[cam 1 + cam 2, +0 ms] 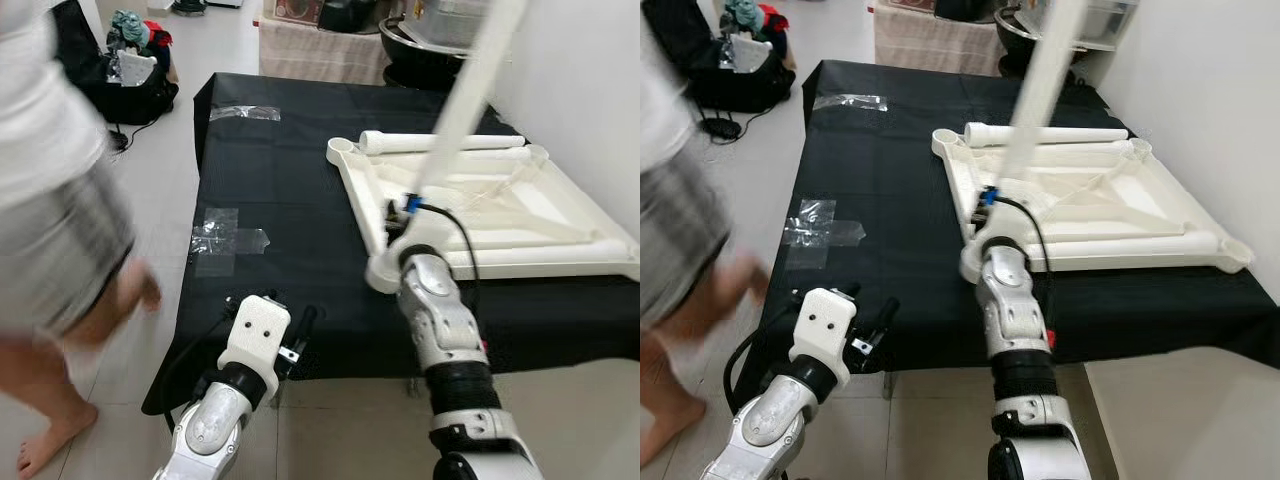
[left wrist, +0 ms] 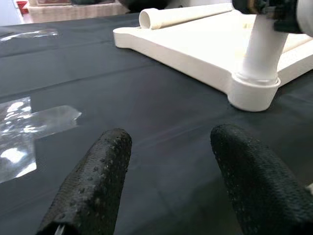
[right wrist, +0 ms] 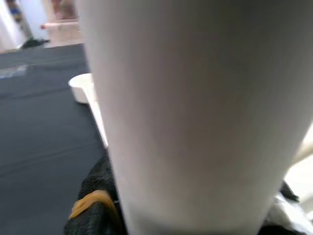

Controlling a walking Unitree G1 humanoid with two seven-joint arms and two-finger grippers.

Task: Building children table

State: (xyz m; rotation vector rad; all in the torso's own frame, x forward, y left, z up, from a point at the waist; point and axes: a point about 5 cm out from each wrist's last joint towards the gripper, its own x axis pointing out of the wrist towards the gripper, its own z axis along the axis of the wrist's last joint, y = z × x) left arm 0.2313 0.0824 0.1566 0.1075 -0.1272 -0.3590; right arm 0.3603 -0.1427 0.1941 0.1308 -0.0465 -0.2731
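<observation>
The white children's tabletop (image 1: 520, 215) lies upside down on a black-covered table (image 1: 280, 180). A white table leg (image 1: 460, 100) stands tilted in the near-left corner socket (image 1: 383, 275). My right gripper (image 1: 408, 207) is shut on this leg just above the socket; in the right wrist view the leg (image 3: 195, 112) looms close, with a black finger (image 3: 95, 196) beside it. A second leg (image 1: 440, 142) lies across the far edge of the tabletop. My left gripper (image 2: 171, 166) is open and low over the cloth at the table's near edge, left of the socket (image 2: 253, 90), holding nothing.
A person (image 1: 60, 230), blurred and barefoot, stands on the floor close to the table's left side. Clear tape patches (image 1: 225, 240) stick to the cloth. A dark bag with clothes (image 1: 130, 70) sits at the back left. A white wall runs along the right.
</observation>
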